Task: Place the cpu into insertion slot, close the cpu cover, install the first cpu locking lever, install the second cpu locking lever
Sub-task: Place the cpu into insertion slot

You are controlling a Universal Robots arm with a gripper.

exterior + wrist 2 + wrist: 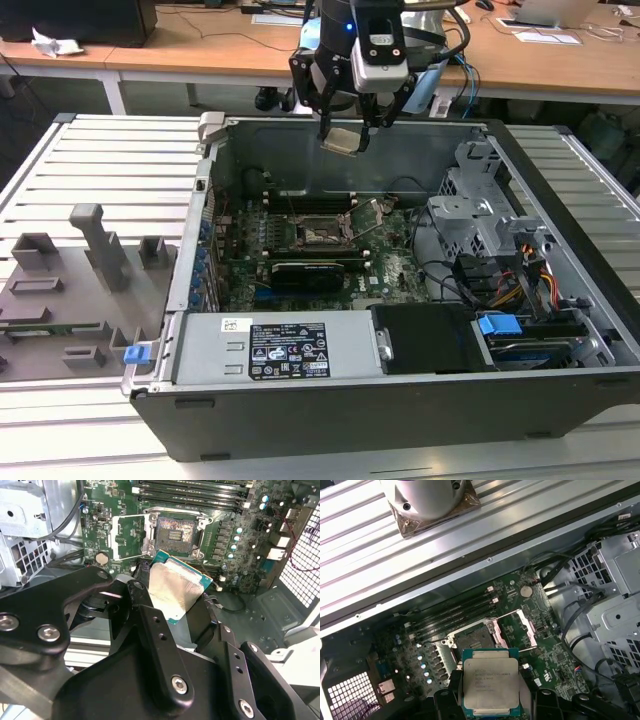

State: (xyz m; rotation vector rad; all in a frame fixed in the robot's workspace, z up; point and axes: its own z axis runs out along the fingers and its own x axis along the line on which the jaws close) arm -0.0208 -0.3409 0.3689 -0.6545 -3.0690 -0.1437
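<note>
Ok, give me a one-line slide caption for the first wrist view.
End effector gripping the cpu above the motherboard, insertion slot empty and cpu cover flipped open.

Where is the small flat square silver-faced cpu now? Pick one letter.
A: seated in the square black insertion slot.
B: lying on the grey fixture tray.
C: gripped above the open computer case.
C: the cpu sits clamped in the gripper above the case, and the insertion slot on the board lies empty.

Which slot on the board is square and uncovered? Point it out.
The insertion slot: a square black socket, its cpu cover swung open beside it. The memory slots are long and narrow.
</note>
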